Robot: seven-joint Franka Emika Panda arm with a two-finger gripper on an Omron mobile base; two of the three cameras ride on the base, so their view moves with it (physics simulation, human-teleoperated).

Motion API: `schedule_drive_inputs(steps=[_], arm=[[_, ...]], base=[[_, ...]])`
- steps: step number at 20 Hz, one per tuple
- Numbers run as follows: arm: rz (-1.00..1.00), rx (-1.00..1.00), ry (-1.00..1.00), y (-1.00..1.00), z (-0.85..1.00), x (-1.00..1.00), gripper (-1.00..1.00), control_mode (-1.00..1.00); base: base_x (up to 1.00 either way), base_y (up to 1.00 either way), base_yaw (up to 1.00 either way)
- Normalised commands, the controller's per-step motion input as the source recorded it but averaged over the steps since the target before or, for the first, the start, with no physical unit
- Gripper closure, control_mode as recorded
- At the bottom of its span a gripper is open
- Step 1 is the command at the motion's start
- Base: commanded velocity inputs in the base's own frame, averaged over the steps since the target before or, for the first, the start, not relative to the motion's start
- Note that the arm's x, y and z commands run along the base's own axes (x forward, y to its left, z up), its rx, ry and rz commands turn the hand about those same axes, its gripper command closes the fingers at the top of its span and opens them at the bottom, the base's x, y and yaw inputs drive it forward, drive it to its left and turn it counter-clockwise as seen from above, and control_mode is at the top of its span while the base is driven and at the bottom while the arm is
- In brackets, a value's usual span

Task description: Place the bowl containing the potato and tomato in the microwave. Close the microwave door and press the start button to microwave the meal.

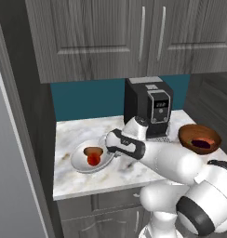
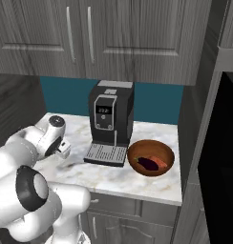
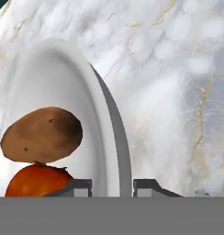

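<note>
Bowl (image 3: 63, 92) rim sits between claw (image 3: 112, 186) fingertips, contact unclear.

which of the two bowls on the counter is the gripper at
The shallow white glossy bowl holding the brown potato and red tomato; the gripper straddles its rim. The deeper brown bowl sits apart, beyond the coffee machine.

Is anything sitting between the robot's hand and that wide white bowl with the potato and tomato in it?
Nothing visible. In the hand view the hand has one fingertip on each side of the shallow white bowl's rim, with the brown potato and red tomato just inside. The black-and-silver coffee machine stands off to one side.
</note>
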Motion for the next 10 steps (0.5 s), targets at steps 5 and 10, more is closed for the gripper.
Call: schedule_drive_inputs(steps=[5,10], arm=[[0.0,0.11,-0.32,-0.22,0.2,-0.07,1.0,-1.0],[0.03,0.24,-0.19,-0.51,0.66,-0.36,1.0,-1.0]], base=[[0.0,0.0,0.0],[0.0,0.0,0.0]])
